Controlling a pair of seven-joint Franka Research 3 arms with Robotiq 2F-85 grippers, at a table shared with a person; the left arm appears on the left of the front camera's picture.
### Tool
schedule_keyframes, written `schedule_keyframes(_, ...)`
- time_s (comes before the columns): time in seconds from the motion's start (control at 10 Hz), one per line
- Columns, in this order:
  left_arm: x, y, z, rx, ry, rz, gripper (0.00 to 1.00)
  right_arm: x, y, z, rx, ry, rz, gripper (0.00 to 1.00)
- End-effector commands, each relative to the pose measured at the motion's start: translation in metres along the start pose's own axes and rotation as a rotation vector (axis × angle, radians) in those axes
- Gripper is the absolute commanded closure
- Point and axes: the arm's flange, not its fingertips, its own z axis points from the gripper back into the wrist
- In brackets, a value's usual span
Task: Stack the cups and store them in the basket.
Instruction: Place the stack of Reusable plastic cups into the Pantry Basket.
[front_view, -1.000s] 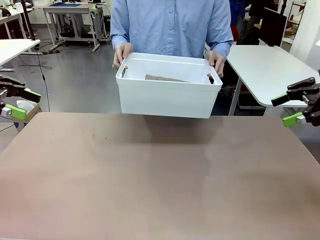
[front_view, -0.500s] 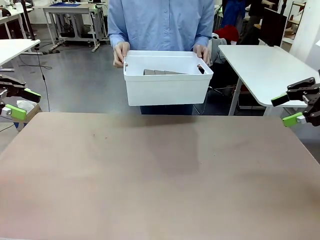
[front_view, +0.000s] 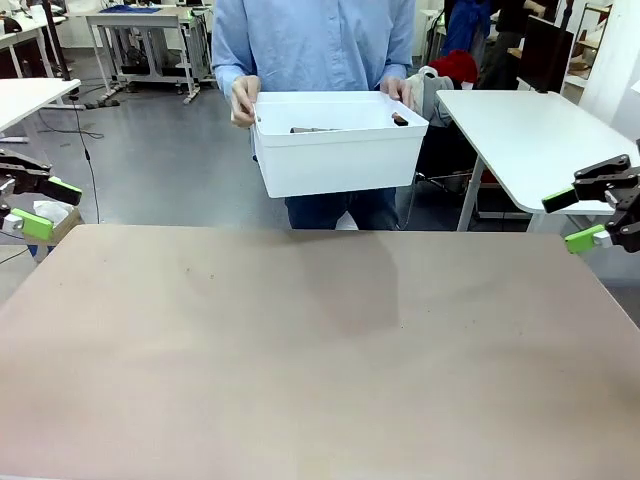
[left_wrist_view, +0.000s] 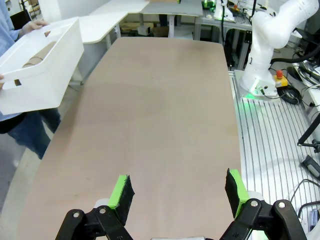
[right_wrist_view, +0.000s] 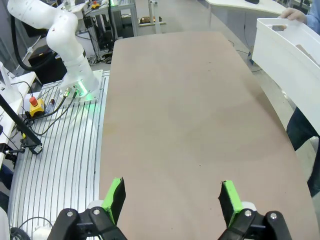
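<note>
A person in a blue shirt holds the white basket (front_view: 335, 155) by both ends, lifted off the table and beyond its far edge. Tan-brown cups (front_view: 312, 129) lie stacked inside it, mostly hidden by the wall. In the left wrist view the basket (left_wrist_view: 37, 75) shows at the left with a tan cup (left_wrist_view: 37, 54) inside; in the right wrist view the basket (right_wrist_view: 292, 62) is at the right edge. My left gripper (front_view: 38, 205) hangs open off the table's left edge, empty. My right gripper (front_view: 585, 218) hangs open off the right edge, empty.
The brown table (front_view: 320, 350) stretches bare in front of me. White tables stand behind at the right (front_view: 530, 130) and left (front_view: 25, 95). The other arm's white base (left_wrist_view: 270, 45) shows in the left wrist view, and one (right_wrist_view: 65, 45) in the right wrist view.
The person has lifted the basket higher and carried it back, away from the table's far edge. Both grippers stay still and open.
</note>
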Motion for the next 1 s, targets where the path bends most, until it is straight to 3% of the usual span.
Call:
schedule_keyframes(0.0,0.0027,-0.0008,-0.0005,-0.003,-0.009,0.007,0.04,0.0026,-0.0038,0.0010,0.002,-0.032,0.016,0.00)
schedule_keyframes(0.9,0.0027,-0.0008,-0.0005,-0.003,-0.009,0.007,0.04,0.0026,-0.0038,0.0010,0.002,-0.032,0.016,0.00)
